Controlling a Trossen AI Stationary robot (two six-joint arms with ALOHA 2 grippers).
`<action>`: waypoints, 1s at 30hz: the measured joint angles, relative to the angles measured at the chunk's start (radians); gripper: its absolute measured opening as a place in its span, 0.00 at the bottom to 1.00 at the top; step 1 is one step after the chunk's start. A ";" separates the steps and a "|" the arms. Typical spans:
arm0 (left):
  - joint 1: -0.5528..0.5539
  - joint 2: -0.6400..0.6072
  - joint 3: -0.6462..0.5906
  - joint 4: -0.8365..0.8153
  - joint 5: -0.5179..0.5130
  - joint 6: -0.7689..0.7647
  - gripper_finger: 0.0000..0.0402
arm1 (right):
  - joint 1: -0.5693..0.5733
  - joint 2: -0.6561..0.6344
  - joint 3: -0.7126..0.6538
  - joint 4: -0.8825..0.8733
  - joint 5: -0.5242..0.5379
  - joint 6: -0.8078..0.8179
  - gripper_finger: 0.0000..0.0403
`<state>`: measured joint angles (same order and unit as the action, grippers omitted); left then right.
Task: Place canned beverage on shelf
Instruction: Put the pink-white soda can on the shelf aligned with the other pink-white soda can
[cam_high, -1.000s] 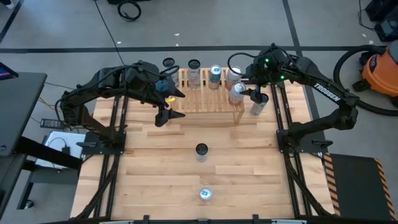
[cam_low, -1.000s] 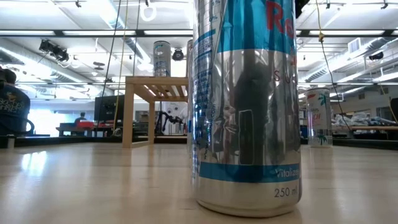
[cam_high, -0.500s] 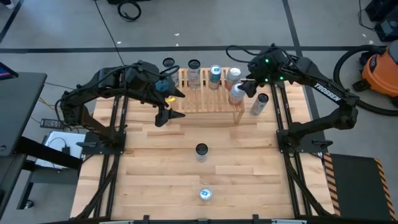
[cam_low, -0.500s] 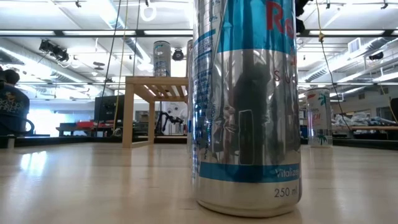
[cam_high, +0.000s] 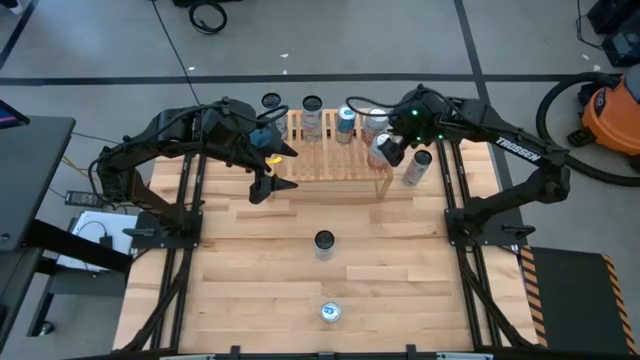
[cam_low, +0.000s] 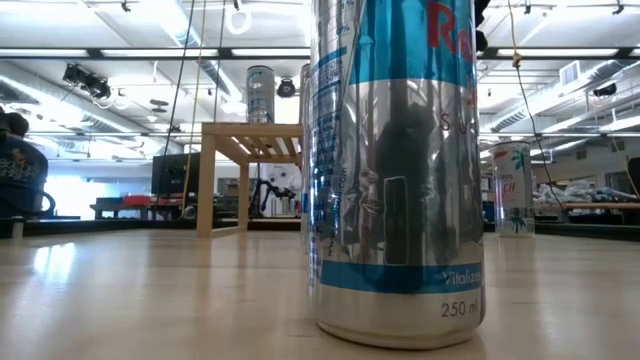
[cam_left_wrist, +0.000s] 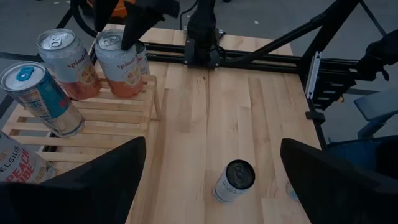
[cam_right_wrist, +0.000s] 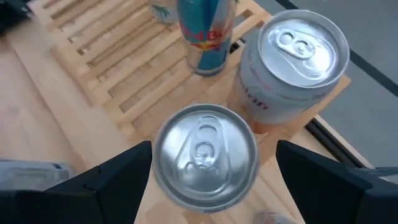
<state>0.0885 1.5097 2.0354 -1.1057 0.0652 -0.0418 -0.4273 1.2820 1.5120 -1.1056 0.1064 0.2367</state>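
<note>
near: blue-silver can fills low view | mid-table: dark can — rigid, smooth, light; grip mid-body | far: right gripper fingers wide around orange can on shelf | left gripper idle — jaws wide

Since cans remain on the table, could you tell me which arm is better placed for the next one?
Left, probably: the left gripper is open and free, nearer the dark-topped can; the right gripper straddles a silver can on the shelf.

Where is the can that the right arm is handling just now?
From above, the can stands on the shelf's right end, under the right gripper, beside another can.
</note>
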 joint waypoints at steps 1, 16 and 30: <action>0.000 0.000 0.000 0.000 0.000 0.000 0.93 | 0.003 0.005 0.000 -0.003 0.006 0.000 0.87; 0.000 0.000 0.000 0.000 0.000 0.001 0.93 | 0.015 0.028 0.000 -0.048 -0.006 -0.133 0.72; 0.000 0.000 0.000 0.000 0.000 0.002 0.93 | -0.051 0.027 0.001 -0.043 -0.193 -0.491 0.70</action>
<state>0.0887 1.5097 2.0351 -1.1055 0.0654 -0.0402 -0.4782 1.3094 1.5131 -1.1487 -0.0868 -0.2538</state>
